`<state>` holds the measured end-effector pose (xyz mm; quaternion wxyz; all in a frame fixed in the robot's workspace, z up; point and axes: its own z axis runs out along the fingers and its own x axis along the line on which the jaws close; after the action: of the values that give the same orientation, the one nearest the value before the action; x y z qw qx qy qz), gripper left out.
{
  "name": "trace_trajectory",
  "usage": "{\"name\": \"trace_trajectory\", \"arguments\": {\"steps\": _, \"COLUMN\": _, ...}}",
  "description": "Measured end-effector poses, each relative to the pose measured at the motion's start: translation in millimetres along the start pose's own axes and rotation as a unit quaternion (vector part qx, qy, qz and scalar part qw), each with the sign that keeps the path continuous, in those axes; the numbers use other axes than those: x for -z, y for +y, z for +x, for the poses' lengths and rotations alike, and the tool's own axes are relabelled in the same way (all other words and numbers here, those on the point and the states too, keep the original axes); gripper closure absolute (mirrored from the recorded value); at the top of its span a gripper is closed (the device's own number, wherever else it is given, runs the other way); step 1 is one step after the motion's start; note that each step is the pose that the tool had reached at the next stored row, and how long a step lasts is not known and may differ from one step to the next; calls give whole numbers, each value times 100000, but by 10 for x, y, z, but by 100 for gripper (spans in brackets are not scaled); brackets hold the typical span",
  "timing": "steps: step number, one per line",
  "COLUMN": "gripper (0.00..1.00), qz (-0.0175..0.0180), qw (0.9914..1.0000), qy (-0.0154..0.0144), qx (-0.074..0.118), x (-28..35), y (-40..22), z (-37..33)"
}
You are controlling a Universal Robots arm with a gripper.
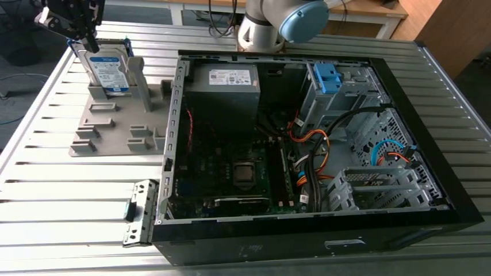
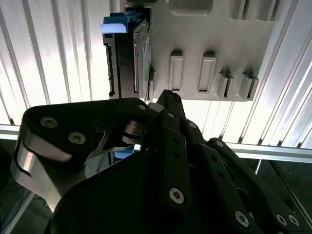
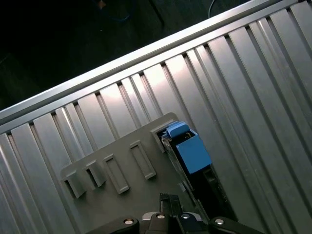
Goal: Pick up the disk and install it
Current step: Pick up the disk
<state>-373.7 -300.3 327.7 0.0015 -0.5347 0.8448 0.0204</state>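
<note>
The disk (image 1: 107, 72) is standing upright on its edge in a slot of the grey holder (image 1: 107, 138). The holder is sitting on the slatted metal table (image 1: 69, 190) toward the exterior view's left, just beside the open computer case (image 1: 307, 233). The hand (image 1: 86, 39) is hanging right over the disk's upper end, reaching down to its top edge — it is not actually gripping the drive, only poised there. In the second wrist view the disk's thin edge (image 2: 140, 53) is running along one side of the holder (image 2: 204, 29). In the first wrist view its blue frame (image 3: 192, 153) is poking up from a corner of the holder (image 3: 122, 165). Inside the case a small blue bracket (image 1: 326, 77) is sitting in the drive cage — the grey power-supply box (image 1: 225, 86) is lying near it, toward the exterior view's left.
</note>
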Motion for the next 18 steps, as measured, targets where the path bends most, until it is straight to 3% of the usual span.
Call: {"name": "trace_trajectory", "arguments": {"steps": 18, "gripper": 89, "qz": -67, "qw": 99949, "qy": 121, "qx": 3182, "x": 0, "y": 0, "z": 0}}
